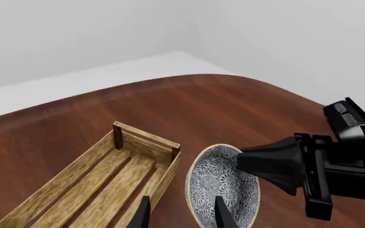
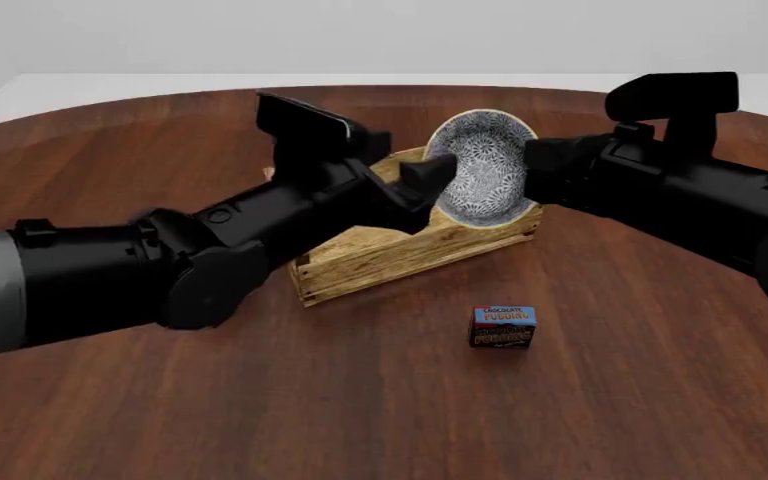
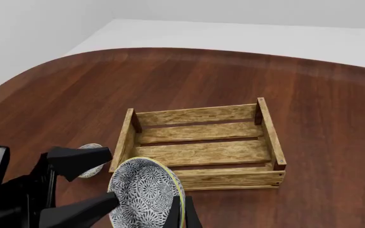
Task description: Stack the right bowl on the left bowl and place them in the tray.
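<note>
A patterned grey bowl (image 2: 484,165) hangs tilted on edge above the tray (image 2: 411,250), a light-brown slatted crate. My right gripper (image 3: 181,210) is shut on the bowl's rim (image 3: 177,190). It reaches in from the right in the front view (image 2: 534,168). My left gripper (image 1: 182,199) is open beside the bowl (image 1: 224,185), with one finger (image 1: 224,213) in front of its inside and the other (image 1: 141,213) over the tray (image 1: 106,180). Another small patterned bowl (image 3: 93,167) shows partly behind a left finger, on the table beside the tray (image 3: 201,142).
A small blue-and-brown pudding box (image 2: 504,327) stands on the dark wooden table (image 2: 357,400) in front of the tray. Both black arms crowd in over the tray from either side. The table's rounded far edge (image 2: 398,90) lies behind them.
</note>
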